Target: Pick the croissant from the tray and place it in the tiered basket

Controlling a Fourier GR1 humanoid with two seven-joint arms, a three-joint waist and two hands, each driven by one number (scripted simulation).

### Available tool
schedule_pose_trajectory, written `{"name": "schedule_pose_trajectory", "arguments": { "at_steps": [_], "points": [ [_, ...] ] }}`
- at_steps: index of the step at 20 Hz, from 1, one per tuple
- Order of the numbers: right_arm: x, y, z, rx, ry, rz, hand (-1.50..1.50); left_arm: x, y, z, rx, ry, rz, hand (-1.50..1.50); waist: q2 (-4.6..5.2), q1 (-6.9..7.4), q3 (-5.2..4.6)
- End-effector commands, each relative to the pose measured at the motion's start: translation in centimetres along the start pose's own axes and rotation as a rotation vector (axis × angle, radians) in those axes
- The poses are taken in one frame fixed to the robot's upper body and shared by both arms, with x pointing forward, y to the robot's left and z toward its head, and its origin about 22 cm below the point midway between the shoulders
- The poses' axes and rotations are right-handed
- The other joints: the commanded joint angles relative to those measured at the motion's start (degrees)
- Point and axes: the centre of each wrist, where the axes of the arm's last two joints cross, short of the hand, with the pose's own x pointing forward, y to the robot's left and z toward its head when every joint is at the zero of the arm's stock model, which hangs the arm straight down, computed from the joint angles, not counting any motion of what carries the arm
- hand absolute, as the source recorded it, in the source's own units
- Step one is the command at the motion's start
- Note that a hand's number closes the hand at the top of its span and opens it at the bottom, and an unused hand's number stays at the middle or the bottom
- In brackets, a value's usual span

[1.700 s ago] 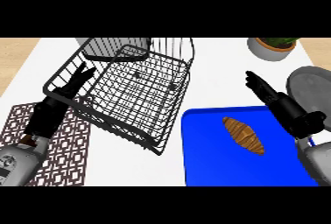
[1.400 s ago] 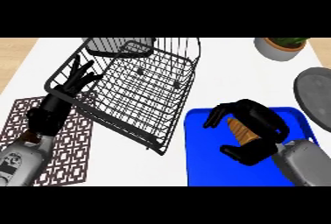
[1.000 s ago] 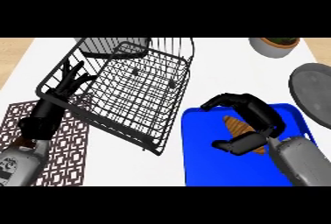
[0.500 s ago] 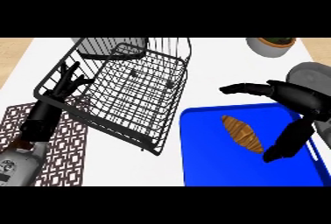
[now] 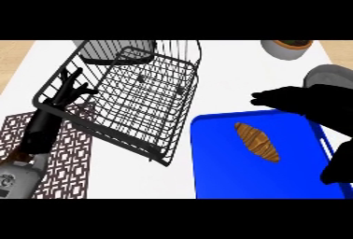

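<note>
1. The tiered basket point(image 5: 141, 100), upper left on the table point(image 5: 228, 70), holds no croissant; placing is undone.
2. The blue tray point(image 5: 214, 177), lower right, carries the croissant point(image 5: 257, 141), ungrasped.
3. The right hand point(image 5: 303, 99) hovers spread above it, holding nothing.
4. The left hand point(image 5: 67, 91) rests spread at the basket's left rim.

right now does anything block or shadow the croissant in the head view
Head view: the croissant lies in plain sight on the blue tray, evenly lit, with no shadow over it; the right hand, a featureless black shape, hangs beside it and hides the tray's right rim.
</note>
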Motion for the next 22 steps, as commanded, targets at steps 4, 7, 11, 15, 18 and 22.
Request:
{"name": "schedule_pose_trajectory", "arguments": {
  "at_steps": [4, 7, 11, 15, 18, 22],
  "points": [
    [4.6, 4.7, -1.6, -0.004, 0.083, 0.042, -1.5, -0.2, -2.6, 2.7, -0.061, -0.009, -0.009, 0.0, 0.17, 0.82, -0.05],
    [4.6, 6.6, -1.2, 0.011, 0.127, 0.056, -1.5, -0.4, -1.9, 2.6, -0.053, -0.005, 0.004, 0.0, 0.24, 0.75, -0.02],
    [6.8, 9.4, -1.8, 0.012, 0.177, 0.142, -1.5, -0.2, -2.3, 1.4, -0.055, -0.015, -0.01, 0.0, 0.24, 0.56, -0.02],
    [5.8, 10.0, -2.5, 0.003, 0.292, 0.205, -1.5, 0.0, -2.4, 2.3, -0.058, -0.013, -0.022, 0.0, 0.13, 1.37, 0.0],
    [5.8, 11.1, -2.4, 0.017, 0.335, 0.229, -1.5, -1.0, -1.2, 2.0, -0.041, -0.011, -0.017, 0.0, 0.19, 0.86, -0.06],
    [5.0, 11.8, -3.5, 0.035, 0.365, 0.248, -1.5, -1.0, -3.1, 1.8, -0.048, -0.031, -0.016, 0.0, 0.39, 1.12, -0.03]
  ]
}}
